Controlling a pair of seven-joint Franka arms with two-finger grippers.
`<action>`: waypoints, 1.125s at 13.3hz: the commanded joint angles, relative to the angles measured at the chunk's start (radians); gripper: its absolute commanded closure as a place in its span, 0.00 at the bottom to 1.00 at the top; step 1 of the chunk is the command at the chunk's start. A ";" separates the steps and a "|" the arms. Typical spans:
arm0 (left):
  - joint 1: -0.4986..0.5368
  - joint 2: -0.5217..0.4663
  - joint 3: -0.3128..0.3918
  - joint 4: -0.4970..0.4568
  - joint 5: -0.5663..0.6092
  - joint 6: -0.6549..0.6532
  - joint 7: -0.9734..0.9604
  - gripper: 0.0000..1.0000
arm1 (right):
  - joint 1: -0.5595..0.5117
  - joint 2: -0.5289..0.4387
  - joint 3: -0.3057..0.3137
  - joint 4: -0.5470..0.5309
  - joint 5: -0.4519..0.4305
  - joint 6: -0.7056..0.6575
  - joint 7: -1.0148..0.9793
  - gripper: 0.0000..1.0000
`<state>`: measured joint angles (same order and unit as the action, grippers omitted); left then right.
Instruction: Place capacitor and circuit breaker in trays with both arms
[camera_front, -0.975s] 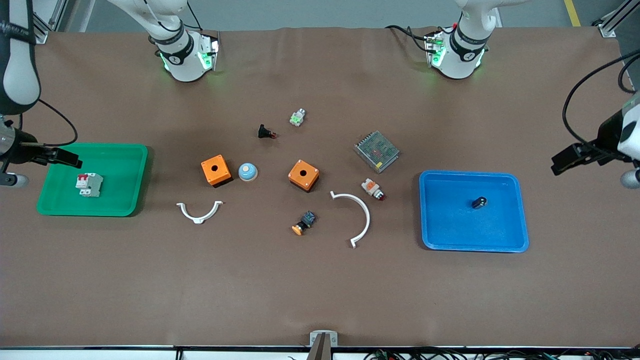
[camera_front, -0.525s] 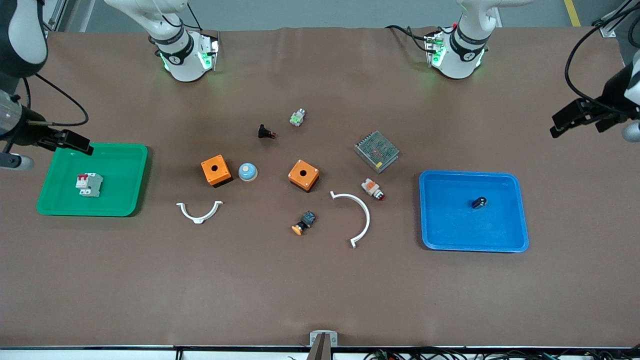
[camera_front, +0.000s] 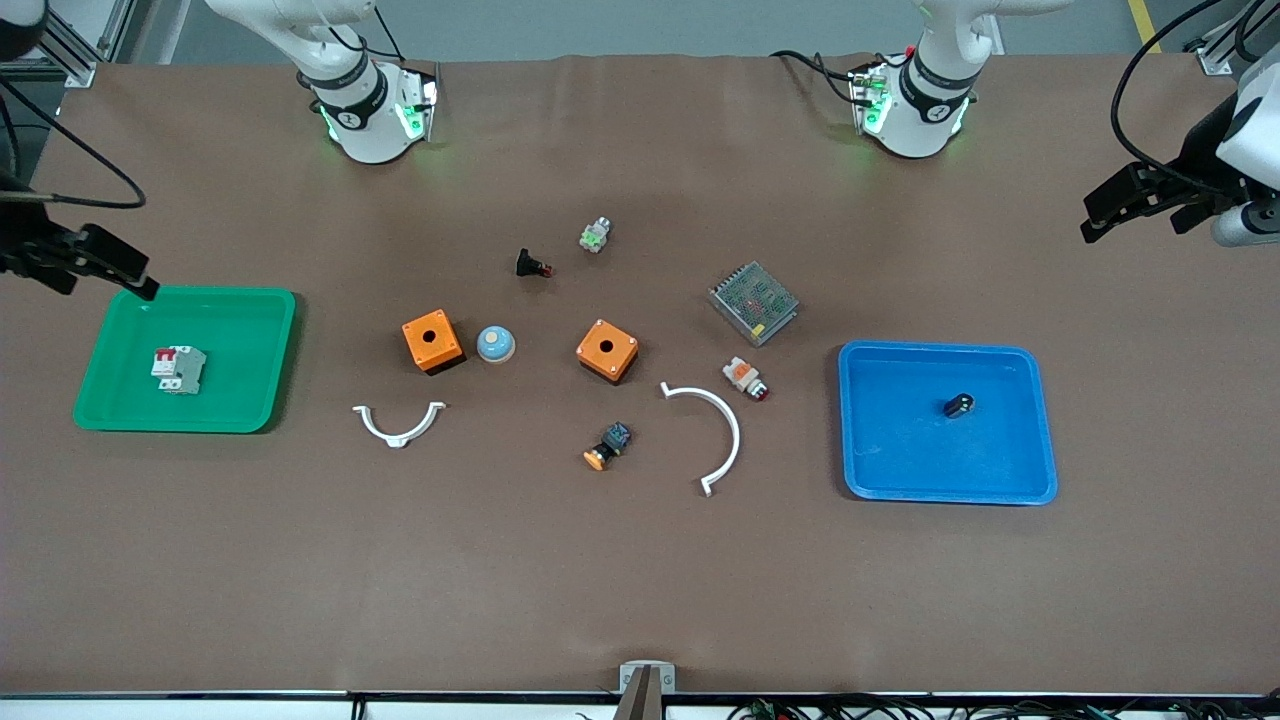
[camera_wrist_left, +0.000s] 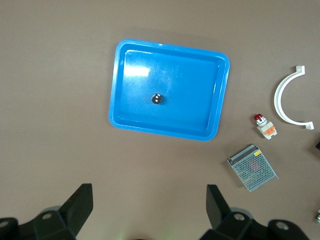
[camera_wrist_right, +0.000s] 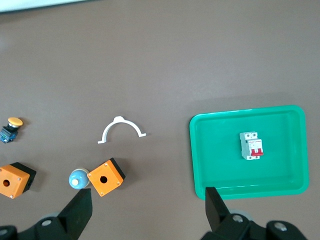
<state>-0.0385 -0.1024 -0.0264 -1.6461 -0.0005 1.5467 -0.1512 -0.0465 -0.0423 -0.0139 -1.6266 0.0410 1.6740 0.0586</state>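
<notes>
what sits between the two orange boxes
A small round light-blue dome button lies between the two orange square boxes, close beside the one toward the right arm's end. The front view shows it.

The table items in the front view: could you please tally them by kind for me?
Trays: 2, green tray and blue tray
Orange boxes: 2
White curved brackets: 2
Push-buttons: 4
Blue dome: 1
Mesh-topped unit: 1
Circuit breaker: 1
Capacitor: 1
Total: 14

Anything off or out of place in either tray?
Nothing stands out. The circuit breaker lies flat inside the green tray, and the capacitor sits alone in the blue tray. The left gripper and right gripper are up, open and empty.
</notes>
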 joint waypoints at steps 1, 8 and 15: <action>0.000 0.007 0.009 0.025 -0.010 -0.007 0.051 0.00 | -0.004 0.027 -0.009 0.062 0.003 -0.023 0.012 0.00; 0.002 0.010 0.011 0.026 -0.001 -0.025 0.050 0.00 | -0.001 0.025 -0.008 0.070 0.003 -0.023 0.010 0.00; 0.002 0.015 0.013 0.028 0.002 -0.033 0.048 0.00 | -0.004 0.025 -0.009 0.102 -0.015 -0.023 0.010 0.00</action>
<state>-0.0371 -0.0932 -0.0193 -1.6415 -0.0005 1.5385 -0.1123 -0.0467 -0.0296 -0.0242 -1.5541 0.0386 1.6688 0.0586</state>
